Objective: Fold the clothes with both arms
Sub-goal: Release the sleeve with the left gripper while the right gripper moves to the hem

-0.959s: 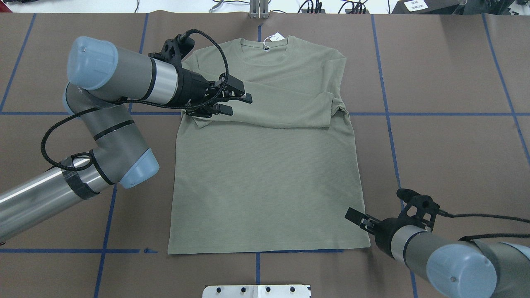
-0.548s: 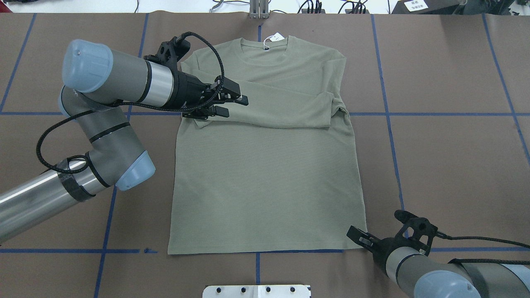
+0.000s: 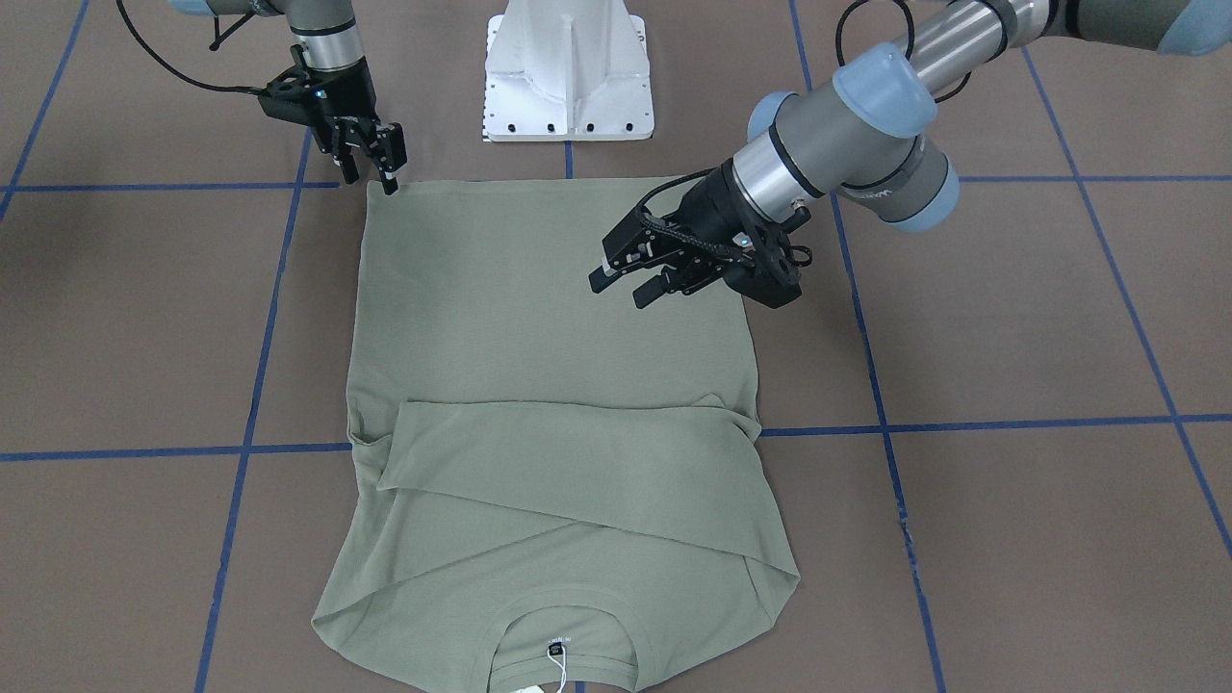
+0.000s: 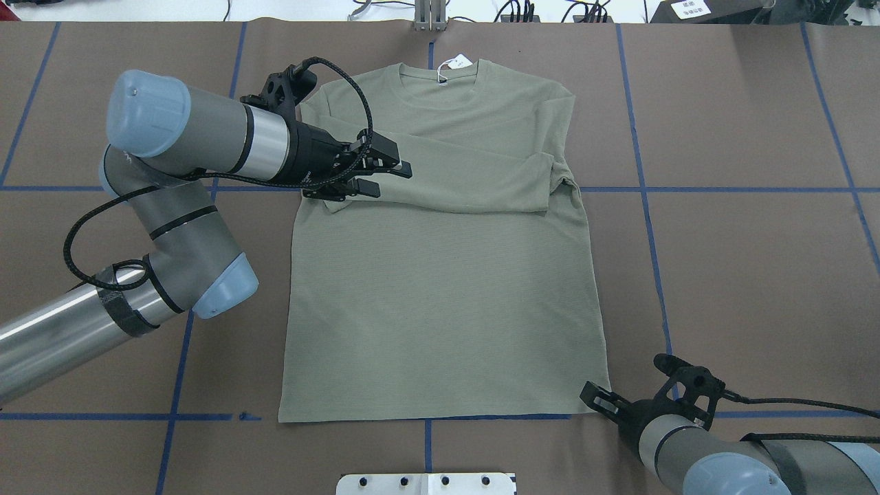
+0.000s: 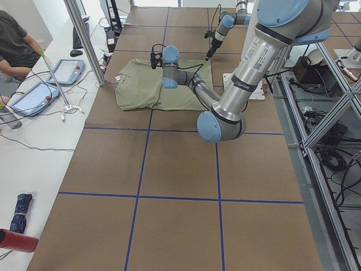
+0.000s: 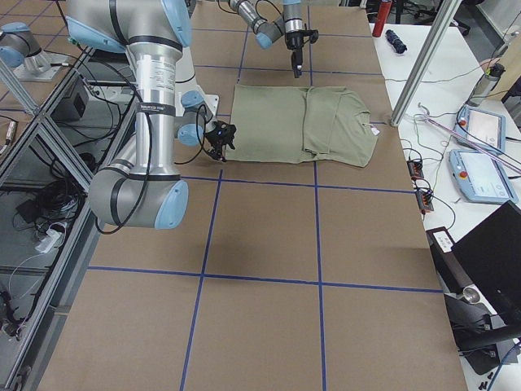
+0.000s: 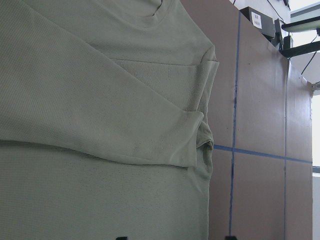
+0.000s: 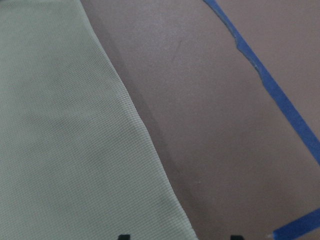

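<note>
- Right hand [image 4: 591, 397] has dropped toward 6 o'clock, to the hem corner of the shirt [image 4: 440, 302]; fingers apart, empty.
- Left hand [image 4: 394, 180] has barely moved, fingers apart over the folded sleeves.
- Shirt lies flat mid-surface [image 4: 742, 275], collar at 12 o'clock.
- Judgement: light, limp knit; pinch hem corners, expect sagging.

A sage-green long-sleeve shirt [image 4: 440, 309] lies flat, both sleeves folded across its chest and a white tag [image 4: 459, 62] at the round neck. The left arm [image 4: 192, 141] reaches in high, and the left pincer [image 4: 390, 179] hangs open over the folded sleeves by the shirt's side edge. The right arm [image 4: 715, 467] sets the right pincer [image 4: 595, 399], also open, at the hem corner farthest from the neck.
</note>
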You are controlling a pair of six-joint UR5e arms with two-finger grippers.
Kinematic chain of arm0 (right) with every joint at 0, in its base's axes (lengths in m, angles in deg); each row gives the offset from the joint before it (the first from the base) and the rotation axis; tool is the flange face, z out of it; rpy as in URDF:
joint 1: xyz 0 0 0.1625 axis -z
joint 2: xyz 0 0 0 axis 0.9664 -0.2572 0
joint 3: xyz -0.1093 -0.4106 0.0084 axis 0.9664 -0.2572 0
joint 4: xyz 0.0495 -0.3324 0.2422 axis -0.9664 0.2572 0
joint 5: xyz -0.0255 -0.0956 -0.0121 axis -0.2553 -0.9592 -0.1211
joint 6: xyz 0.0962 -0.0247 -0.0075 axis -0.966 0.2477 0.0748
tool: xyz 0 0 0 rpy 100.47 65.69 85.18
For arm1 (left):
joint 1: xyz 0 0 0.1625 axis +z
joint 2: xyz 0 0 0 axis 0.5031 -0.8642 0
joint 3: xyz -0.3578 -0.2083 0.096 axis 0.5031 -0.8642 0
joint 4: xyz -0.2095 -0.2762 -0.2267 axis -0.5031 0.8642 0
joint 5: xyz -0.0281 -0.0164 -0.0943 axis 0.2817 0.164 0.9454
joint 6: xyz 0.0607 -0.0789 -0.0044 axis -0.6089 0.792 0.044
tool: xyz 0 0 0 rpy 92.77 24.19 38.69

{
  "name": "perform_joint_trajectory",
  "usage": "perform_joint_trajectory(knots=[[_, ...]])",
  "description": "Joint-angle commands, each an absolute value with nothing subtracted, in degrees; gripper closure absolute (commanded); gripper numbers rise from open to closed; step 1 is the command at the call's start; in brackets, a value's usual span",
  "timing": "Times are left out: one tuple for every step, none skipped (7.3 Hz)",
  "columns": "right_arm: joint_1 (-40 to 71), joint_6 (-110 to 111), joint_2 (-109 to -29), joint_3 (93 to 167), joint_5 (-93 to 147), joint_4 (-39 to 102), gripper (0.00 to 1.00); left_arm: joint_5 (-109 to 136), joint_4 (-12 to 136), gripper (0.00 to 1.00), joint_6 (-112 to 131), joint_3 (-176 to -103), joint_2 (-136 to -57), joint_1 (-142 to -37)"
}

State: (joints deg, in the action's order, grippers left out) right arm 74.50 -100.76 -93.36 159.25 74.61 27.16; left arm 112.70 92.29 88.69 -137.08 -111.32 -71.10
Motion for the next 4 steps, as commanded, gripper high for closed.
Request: perform_joint_trajectory(knots=[[74.7,-100.8,-93.4,159.1,74.7,27.2,0.50,112.7,92.4,0.28,88.7,-137.1,-111.3,-71.0],[74.7,-100.8,-93.4,159.1,74.7,27.2,0.70,112.7,92.4,0.28,88.7,-137.1,-111.3,-71.1],[74.6,-100.8,-93.4,159.1,74.8,27.2,0.96,112.7,92.4,0.28,88.7,-137.1,-111.2,-71.1],[74.6,-100.8,-93.4,159.1,74.9,27.2,1.00,112.7,92.4,0.28,88.8,-137.1,-111.2,-71.0]])
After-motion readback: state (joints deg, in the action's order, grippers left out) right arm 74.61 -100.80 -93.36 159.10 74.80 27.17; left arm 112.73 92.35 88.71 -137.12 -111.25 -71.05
